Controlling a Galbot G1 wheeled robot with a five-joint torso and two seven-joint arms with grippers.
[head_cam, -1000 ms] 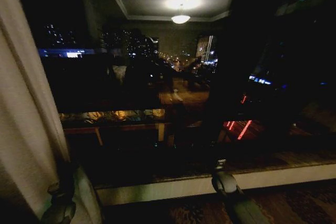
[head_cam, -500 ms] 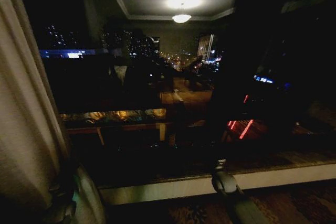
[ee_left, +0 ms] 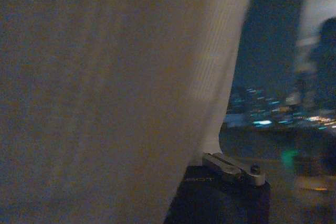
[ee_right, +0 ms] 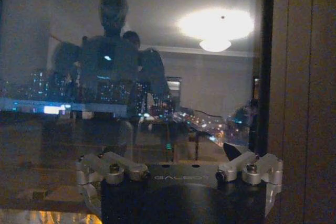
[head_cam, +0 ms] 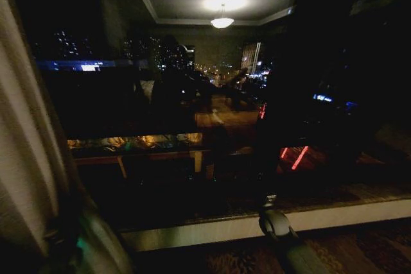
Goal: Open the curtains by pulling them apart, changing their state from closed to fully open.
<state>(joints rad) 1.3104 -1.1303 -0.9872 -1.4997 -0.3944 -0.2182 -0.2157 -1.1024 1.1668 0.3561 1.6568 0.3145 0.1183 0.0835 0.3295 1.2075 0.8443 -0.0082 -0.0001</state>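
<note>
Head view: one sheer cream-white curtain panel [head_cam: 26, 145] hangs at the far left edge of the scene, its pleats running from the top of the frame down toward the sill. The rest of the window [head_cam: 212, 107] is uncovered dark glass, showing city lights and a reflected ceiling lamp [head_cam: 221, 22]. A pale window sill [head_cam: 347, 213] runs across the near lower part of the scene.

Left gripper [head_cam: 70, 248]: located at the lower left, against the lower part of the curtain panel and blurred. In the left wrist view the curtain fabric [ee_left: 115, 93] lies directly over the gripper body [ee_left: 226, 182], touching it and hiding most of it (one metal finger link is visible beside the cloth edge). The fingers are closed, but whether they grip the fabric cannot be determined.

Right gripper [head_cam: 273, 219]: positioned low and centre-right, just in front of the sill and well apart from the curtain. In the right wrist view the right gripper [ee_right: 181, 174] faces the glass with both finger linkages folded outward to either side, jaws spread wide, nothing between them. A dark window frame [ee_right: 268, 77] stands to one side of it.
</note>
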